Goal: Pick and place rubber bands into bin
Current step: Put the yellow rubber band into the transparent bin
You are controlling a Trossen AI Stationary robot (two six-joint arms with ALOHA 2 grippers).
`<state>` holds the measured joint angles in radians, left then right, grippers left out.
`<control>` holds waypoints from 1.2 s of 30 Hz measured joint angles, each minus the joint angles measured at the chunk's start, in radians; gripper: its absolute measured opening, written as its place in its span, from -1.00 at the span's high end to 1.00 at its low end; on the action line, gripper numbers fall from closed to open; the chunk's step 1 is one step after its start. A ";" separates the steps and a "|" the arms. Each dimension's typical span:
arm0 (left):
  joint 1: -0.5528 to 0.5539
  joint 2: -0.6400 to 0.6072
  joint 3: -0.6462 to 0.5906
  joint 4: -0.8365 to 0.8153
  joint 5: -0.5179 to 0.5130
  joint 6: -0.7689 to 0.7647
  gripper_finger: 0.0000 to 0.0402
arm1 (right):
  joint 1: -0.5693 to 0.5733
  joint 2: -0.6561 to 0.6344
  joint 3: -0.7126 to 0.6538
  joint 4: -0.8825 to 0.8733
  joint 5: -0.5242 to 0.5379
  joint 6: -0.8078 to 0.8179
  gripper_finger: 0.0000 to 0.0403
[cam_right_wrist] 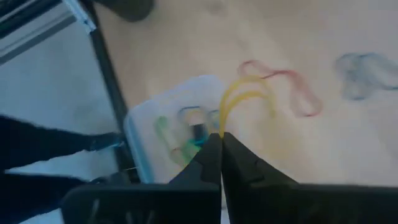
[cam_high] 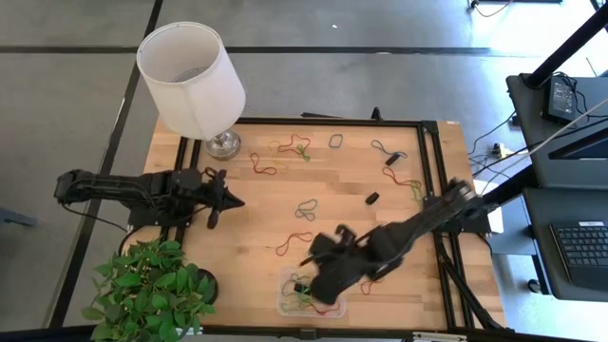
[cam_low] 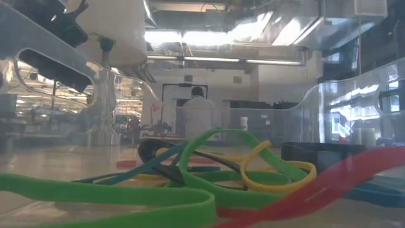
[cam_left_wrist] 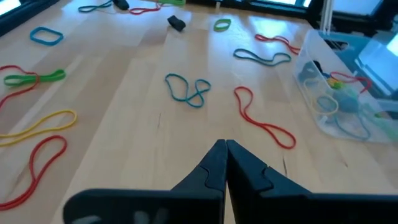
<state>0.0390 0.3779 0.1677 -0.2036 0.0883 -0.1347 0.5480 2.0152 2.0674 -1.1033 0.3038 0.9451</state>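
Pinching a yellow rubber band [cam_right_wrist: 244,99] between my right gripper's [cam_right_wrist: 221,138] closed fingers, I hold it above the bin [cam_high: 285,290], which sits at the tabletop's [cam_high: 247,223] near edge, right of the plant [cam_high: 152,290]. From above, my right gripper [cam_high: 323,275] shows only as a dark smear over the bin, so the held band cannot be made out there; only my right wrist view shows the yellow loop hanging from the fingertips.

My left gripper [cam_high: 233,201] waits near the tabletop's left edge, just in front of the lamp [cam_high: 195,81], its fingers [cam_left_wrist: 211,171] pressed together on nothing.

The bin already holds several bands. At table height, green [cam_low: 209,164], yellow [cam_low: 278,174] and red [cam_low: 329,183] loops fill the foreground, cut off by the picture's edges, and the clear bin wall [cam_low: 354,95] blurs the room behind, where a person [cam_low: 199,114] stands far off.

More rubber bands lie loose on the wood: a red one [cam_high: 294,242] and a teal one [cam_high: 306,209] toward the middle, others [cam_high: 294,147] along the far edge, some [cam_high: 399,176] near the right edge. A small black object [cam_high: 372,199] lies right of centre; I cannot tell what it is. My right arm hides part of the bin and the wood beside it.
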 joint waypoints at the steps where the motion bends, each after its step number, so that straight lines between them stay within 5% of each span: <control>1: -0.004 0.000 0.000 -0.007 0.000 0.006 0.99 | 0.001 0.050 0.060 -0.018 -0.025 0.017 1.00; 6: -0.017 0.000 0.000 -0.031 0.000 0.011 0.98 | 0.009 0.259 0.283 -0.121 -0.161 0.128 1.00; 13: -0.037 0.000 0.000 -0.043 0.015 0.089 0.98 | 0.016 0.389 0.232 -0.151 -0.384 0.337 1.00; 23: -0.039 0.000 0.000 -0.055 0.008 0.149 0.98 | -0.021 0.484 0.232 -0.156 -0.392 0.359 0.94; 36: -0.038 0.000 0.000 -0.057 0.009 0.149 0.99 | -0.023 0.474 0.284 -0.213 -0.386 0.356 0.36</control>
<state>0.0006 0.3779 0.1680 -0.2607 0.0975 0.0139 0.5255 2.4887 2.3511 -1.3165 -0.0819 1.3014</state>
